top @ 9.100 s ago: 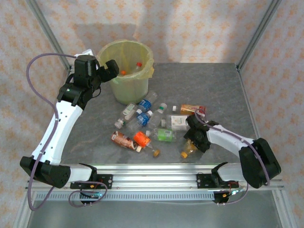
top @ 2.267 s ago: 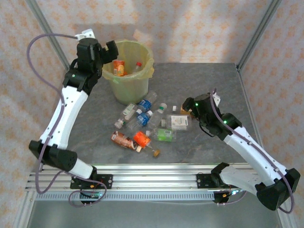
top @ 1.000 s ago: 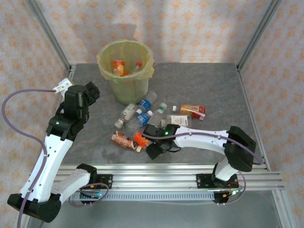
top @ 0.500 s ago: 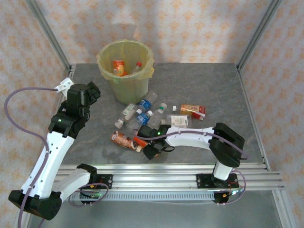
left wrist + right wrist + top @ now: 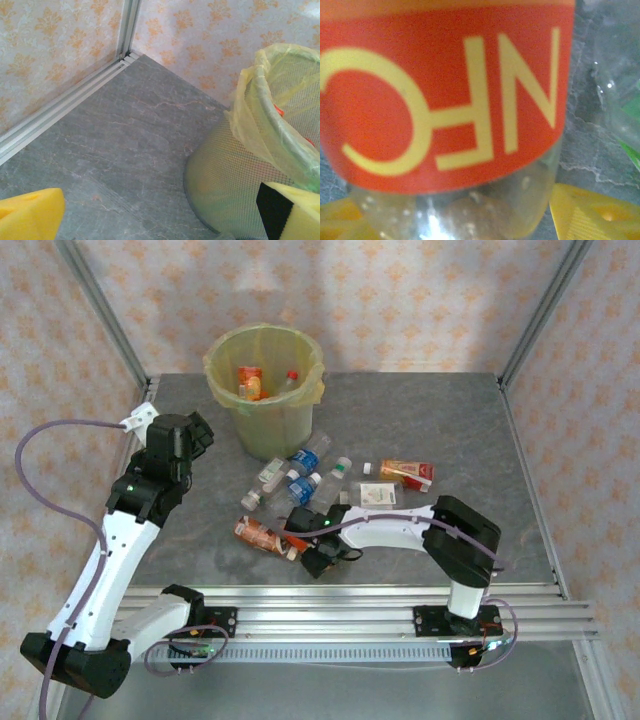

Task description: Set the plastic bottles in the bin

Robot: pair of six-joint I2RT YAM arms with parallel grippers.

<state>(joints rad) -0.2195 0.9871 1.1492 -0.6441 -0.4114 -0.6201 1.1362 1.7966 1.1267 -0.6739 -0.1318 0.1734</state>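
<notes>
Bin point(image 5: 272, 428), just right of the left claw point(image 5: 162, 216): held only a few dropped bottles point(image 5: 250, 381). Left most loose bottles point(image 5: 308, 476) scattered on the table point(image 5: 450, 410) around the right claw point(image 5: 462, 215). Straddled an orange-labelled bottle point(image 5: 445, 95), pads either side; could not tell whether pinched yet. Hung spread and empty on the left.

Bin point(image 5: 268, 430) stands near the table's point(image 5: 440, 415) far edge, left of centre, with two bottles point(image 5: 250, 382) inside. A cluster of bottles point(image 5: 300, 485) lies before it, reaching toward the near edge. Two bottles lie right of the cluster. The nearest bottle point(image 5: 445, 100) lies between the right gripper's point(image 5: 310, 555) fingers. The left gripper point(image 5: 202, 430) is left of the bin.
</notes>
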